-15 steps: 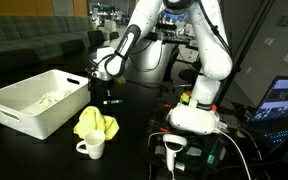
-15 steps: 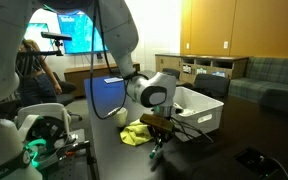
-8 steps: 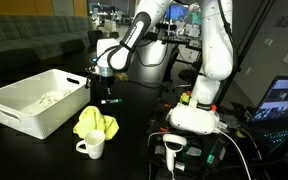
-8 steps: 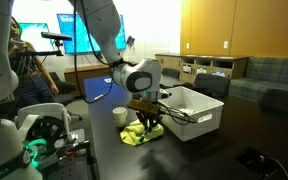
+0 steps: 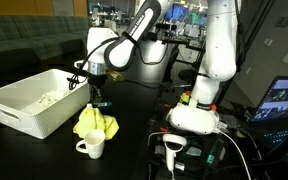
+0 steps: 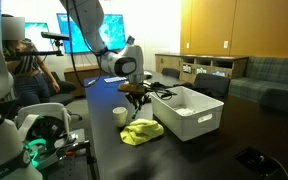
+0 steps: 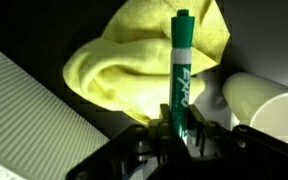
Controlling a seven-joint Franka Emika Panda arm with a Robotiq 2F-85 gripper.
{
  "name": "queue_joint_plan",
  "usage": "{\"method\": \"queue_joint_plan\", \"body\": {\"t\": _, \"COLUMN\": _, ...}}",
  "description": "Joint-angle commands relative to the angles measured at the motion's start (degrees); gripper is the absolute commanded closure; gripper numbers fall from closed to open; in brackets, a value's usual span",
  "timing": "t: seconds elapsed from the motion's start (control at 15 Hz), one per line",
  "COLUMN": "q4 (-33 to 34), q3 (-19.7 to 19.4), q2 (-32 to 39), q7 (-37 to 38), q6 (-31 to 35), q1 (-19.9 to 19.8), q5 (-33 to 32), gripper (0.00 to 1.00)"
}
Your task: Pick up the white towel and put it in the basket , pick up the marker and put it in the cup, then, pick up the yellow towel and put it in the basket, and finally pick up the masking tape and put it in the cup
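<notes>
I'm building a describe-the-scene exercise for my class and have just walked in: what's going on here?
The robot arm's gripper is shut on the marker and holds it in the air over the yellow towel, which lies crumpled on the dark table. The cup stands just beside the towel, and the marker is not yet in it. The white towel already lies inside the basket.
</notes>
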Motion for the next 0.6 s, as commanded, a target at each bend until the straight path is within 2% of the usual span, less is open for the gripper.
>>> {"method": "queue_joint_plan", "body": {"t": 0.0, "q4": 0.5, "q3": 3.1, "q2": -2.0, "q7": -1.5, "q6": 1.5, "q1": 2.3, "q5": 5.8, "gripper": 0.95}}
{"method": "queue_joint_plan", "body": {"t": 0.27, "q4": 1.9, "q3": 6.7, "q2": -1.1, "q7": -2.4, "q6": 3.5, "q1": 4.4, "q5": 10.6, "gripper": 0.95}}
{"method": "queue_joint_plan", "body": {"t": 0.53, "q4": 1.7, "q3": 12.7, "q2": 0.3, "q7": -6.6, "q6": 8.9, "q1": 3.7, "q5": 18.8, "gripper": 0.95}}
